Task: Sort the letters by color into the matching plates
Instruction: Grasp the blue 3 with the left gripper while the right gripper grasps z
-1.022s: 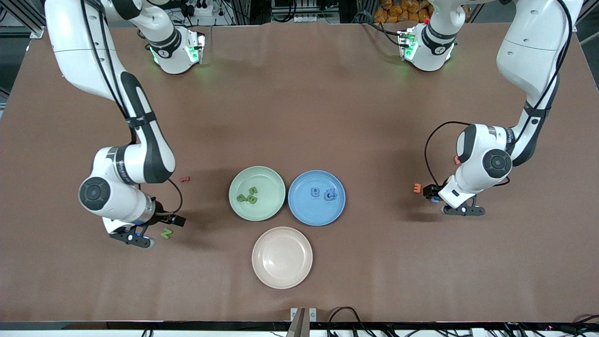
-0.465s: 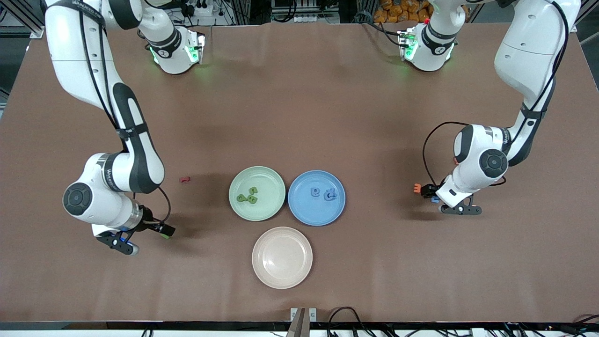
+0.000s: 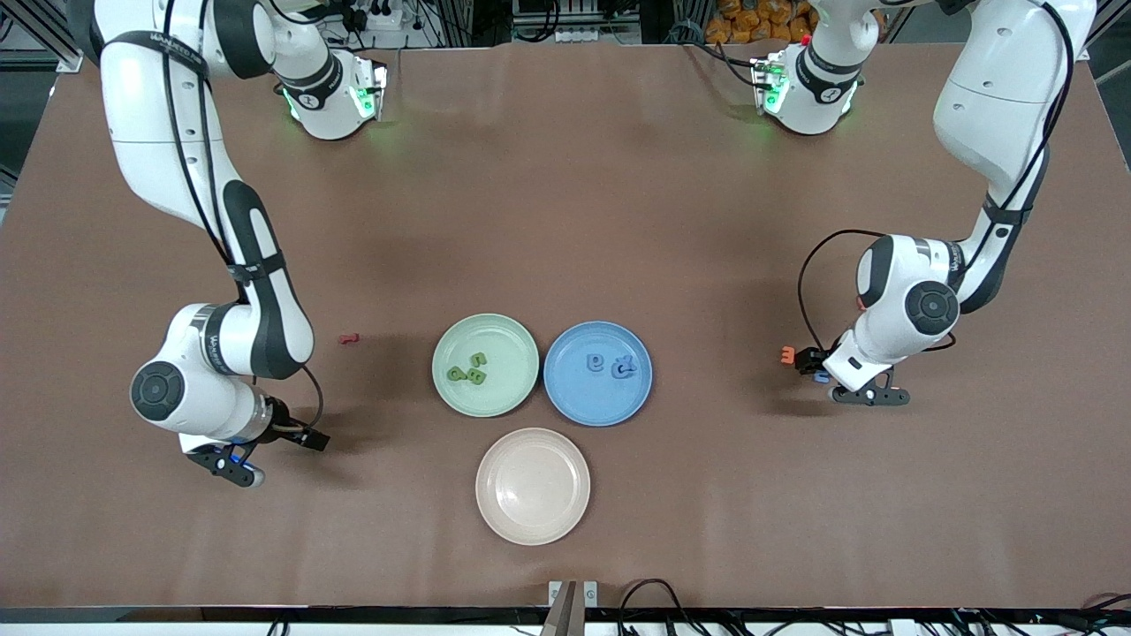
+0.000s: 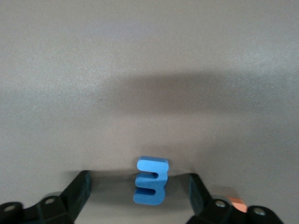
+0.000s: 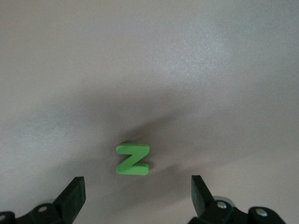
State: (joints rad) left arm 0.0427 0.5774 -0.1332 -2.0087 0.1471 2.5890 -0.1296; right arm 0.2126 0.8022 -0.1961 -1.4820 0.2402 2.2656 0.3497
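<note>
Two plates sit side by side mid-table, one toward the right arm's end holding three letters, the other holding what look like two letters. A third plate lies nearer the front camera, just below the gap between them.

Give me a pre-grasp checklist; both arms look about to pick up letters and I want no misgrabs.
1. Left gripper open around the chunky blue letter: ok.
2. Right gripper open, chunky green Z letter lying ahead of its fingers: ok.
3. Pale mint green round plate has room beside its three green letters: ok.
4. Medium blue round plate has room: ok.
5. Small orange letter close beside left gripper, clearance: cannot tell.
</note>
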